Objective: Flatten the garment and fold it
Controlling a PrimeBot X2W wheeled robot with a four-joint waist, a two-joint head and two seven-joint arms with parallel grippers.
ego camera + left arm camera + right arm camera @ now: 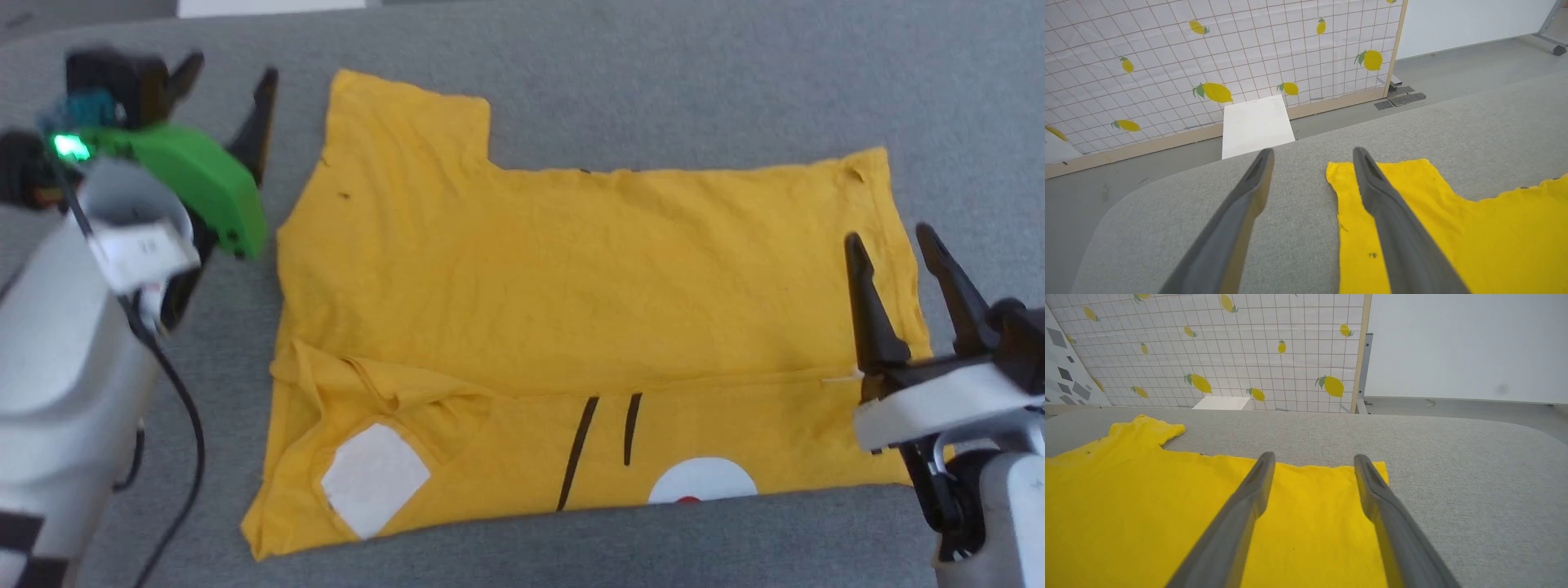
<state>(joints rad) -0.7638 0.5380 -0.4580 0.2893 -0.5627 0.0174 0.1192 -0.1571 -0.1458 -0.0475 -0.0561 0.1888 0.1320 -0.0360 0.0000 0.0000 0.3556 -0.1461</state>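
Grey padded table (653,73) is covered by the mustard T-shirt (571,278), spread flat with one long fold laid, while the left gripper (231,72) beside its sleeve and the right gripper (890,237) over its hem are held spread and empty, seemingly readied for the next fold.

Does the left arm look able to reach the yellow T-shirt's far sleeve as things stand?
Probably yes. The left tool is open right beside the sleeve of the yellow T-shirt, which lies flat on the grey surface with nothing on it or in between.
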